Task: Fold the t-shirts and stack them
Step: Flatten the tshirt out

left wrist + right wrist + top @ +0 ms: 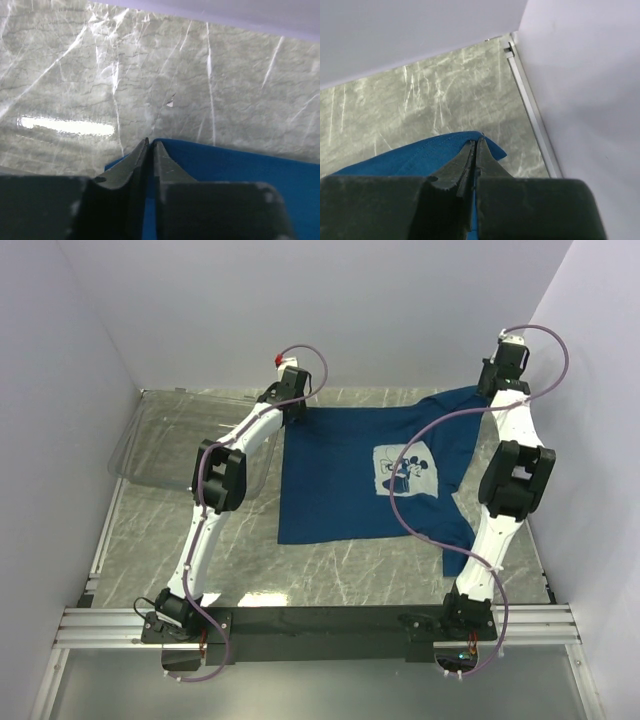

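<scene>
So, left tool (152,142): jaws nearly together, a thin slit with blue cloth in it, and I can't tell if it grips. Right tool (476,141) is pinched closed on the cloth's edge, tight in the corner of back wall (410,35) and side wall (585,90). The left tool has bare tabletop (165,75) ahead and the clear bin (150,445) to its left. T-shirt (335,490) lies mostly flat, its far-right corner held up by the right tool, far edge running tool to tool, print up, one sleeve trailing near-right — no clear long axis.
</scene>
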